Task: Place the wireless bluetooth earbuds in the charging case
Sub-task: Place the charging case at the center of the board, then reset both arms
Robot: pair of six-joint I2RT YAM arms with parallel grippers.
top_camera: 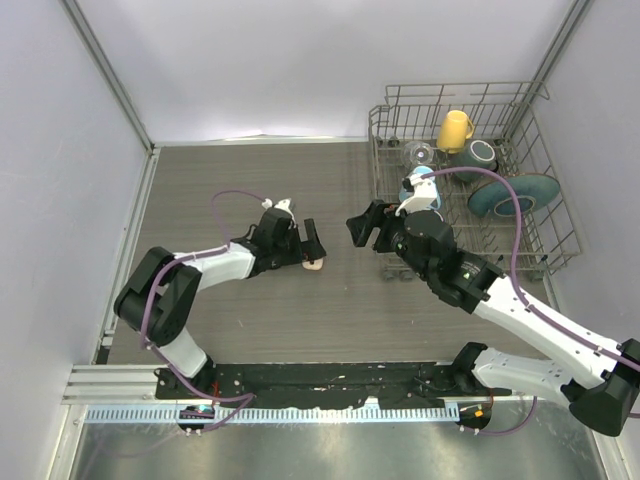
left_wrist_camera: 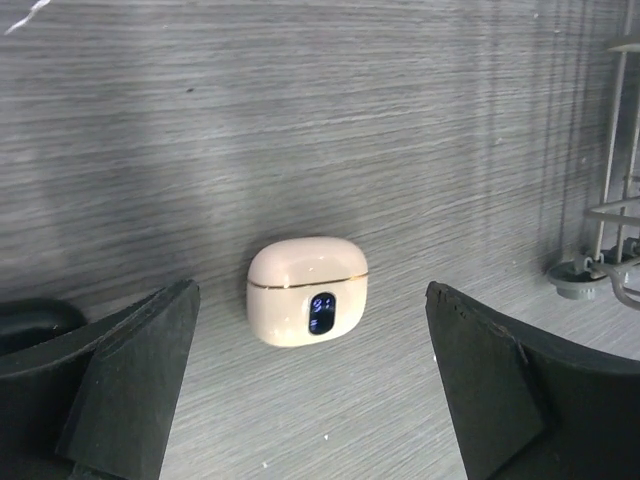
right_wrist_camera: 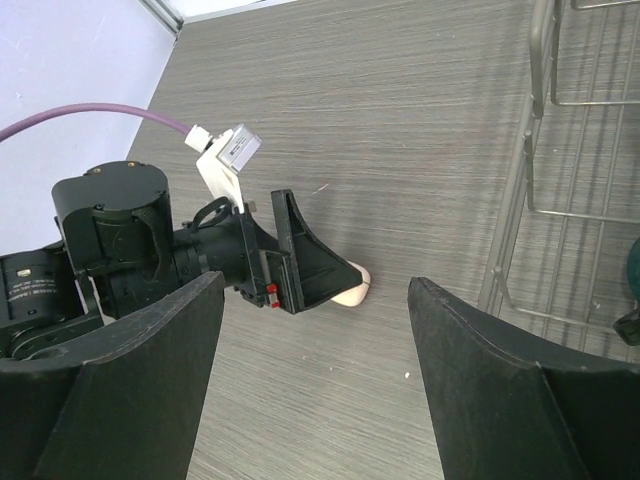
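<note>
left claw: you have it spread wide, gripping nothing, low over the table.
charging case: lid closed, small screen lit, lying on the table between the left claw's fingers, touching neither.
right claw: spread open, empty, facing the left claw.

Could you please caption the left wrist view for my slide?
Open left claw framing a closed cream charging case on the grey table.

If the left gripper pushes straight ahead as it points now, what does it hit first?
Probably the closed cream charging case, centred ahead between the open fingers of the left gripper. Depth is unclear; the fingertips could touch the table first.
</note>
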